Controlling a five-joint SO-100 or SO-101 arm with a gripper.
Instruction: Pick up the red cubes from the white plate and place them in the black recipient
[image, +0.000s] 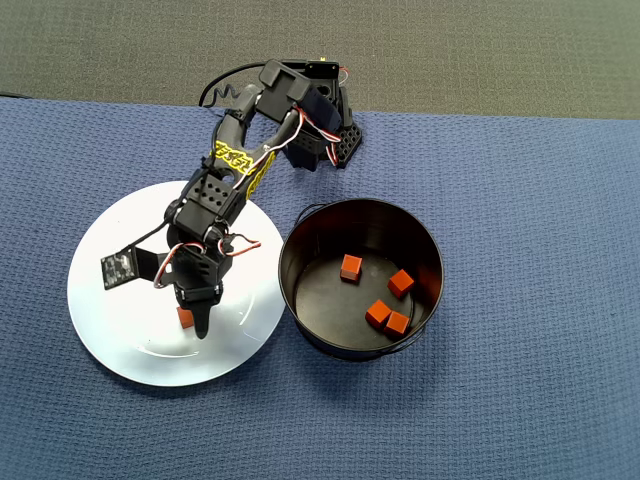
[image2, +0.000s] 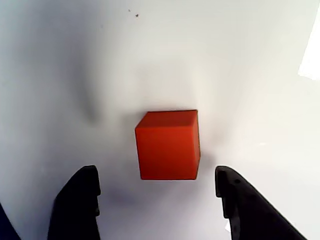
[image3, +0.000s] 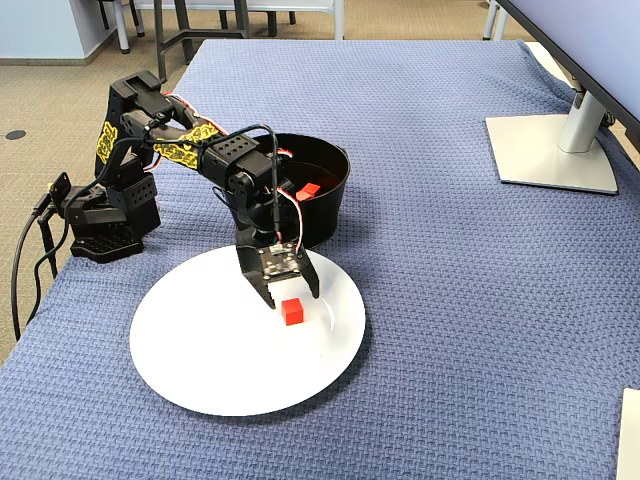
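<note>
One cube (image2: 168, 145) lies on the plate (image: 110, 330), directly ahead of the gripper (image2: 157, 200) and centred between its spread jaws, touching neither. In the wrist view one jaw stands to the cube's lower left, the other to its lower right. In the overhead view the pot (image: 361, 276) sits just right of the plate, well to the side of the jaws, with four cubes (image: 385, 295) inside it.

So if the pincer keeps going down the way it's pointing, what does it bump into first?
Probably the plate: the red cube sits between the open fingers of the pincer, on the white plate. Exact height is hard to tell.
</note>
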